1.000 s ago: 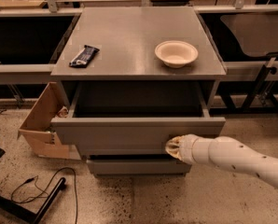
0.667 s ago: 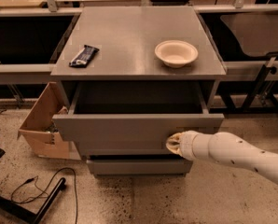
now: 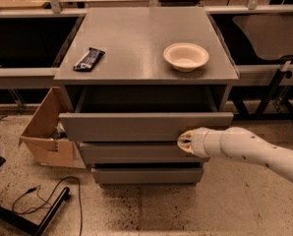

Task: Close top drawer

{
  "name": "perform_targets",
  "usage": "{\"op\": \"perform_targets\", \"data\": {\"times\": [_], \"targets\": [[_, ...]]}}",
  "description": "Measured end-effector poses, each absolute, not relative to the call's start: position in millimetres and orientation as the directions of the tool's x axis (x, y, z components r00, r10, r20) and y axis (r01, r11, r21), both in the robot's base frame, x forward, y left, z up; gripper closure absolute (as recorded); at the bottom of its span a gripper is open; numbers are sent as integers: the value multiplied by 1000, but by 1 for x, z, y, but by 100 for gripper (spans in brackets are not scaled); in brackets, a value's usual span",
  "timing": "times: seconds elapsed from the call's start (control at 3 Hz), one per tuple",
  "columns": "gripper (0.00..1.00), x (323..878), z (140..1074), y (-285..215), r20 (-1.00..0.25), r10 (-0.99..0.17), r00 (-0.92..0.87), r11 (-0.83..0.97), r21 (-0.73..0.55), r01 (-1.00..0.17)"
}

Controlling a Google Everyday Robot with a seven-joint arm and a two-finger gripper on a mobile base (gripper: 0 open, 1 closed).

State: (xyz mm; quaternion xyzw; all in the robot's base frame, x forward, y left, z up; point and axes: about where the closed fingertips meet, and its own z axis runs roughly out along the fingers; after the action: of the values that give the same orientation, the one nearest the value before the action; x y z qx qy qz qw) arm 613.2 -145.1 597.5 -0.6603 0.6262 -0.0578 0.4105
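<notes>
The top drawer (image 3: 136, 126) is a wide matte-grey drawer with a flat front, uppermost of three in the grey cabinet (image 3: 146, 58). It stands partly pulled out, with a dark gap showing behind its front. My gripper (image 3: 184, 142) is at the end of the white arm coming in from the right. It presses against the lower right part of the drawer front.
A white bowl (image 3: 186, 56) and a dark snack bar (image 3: 89, 59) lie on the cabinet top. An open cardboard box (image 3: 45, 132) stands on the floor at the cabinet's left. Black cables (image 3: 48, 200) lie on the floor at the lower left. Two lower drawers (image 3: 136, 154) stick out slightly.
The top drawer has slid inward toward the cabinet, with my gripper pushing on its front. The gap behind the front is smaller than before.
</notes>
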Motion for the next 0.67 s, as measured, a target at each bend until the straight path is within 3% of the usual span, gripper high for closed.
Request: {"op": "perform_targets", "data": {"times": [0.67], "targets": [[100,644,609,-154,-409,-884,227,99,-639,-763]]}}
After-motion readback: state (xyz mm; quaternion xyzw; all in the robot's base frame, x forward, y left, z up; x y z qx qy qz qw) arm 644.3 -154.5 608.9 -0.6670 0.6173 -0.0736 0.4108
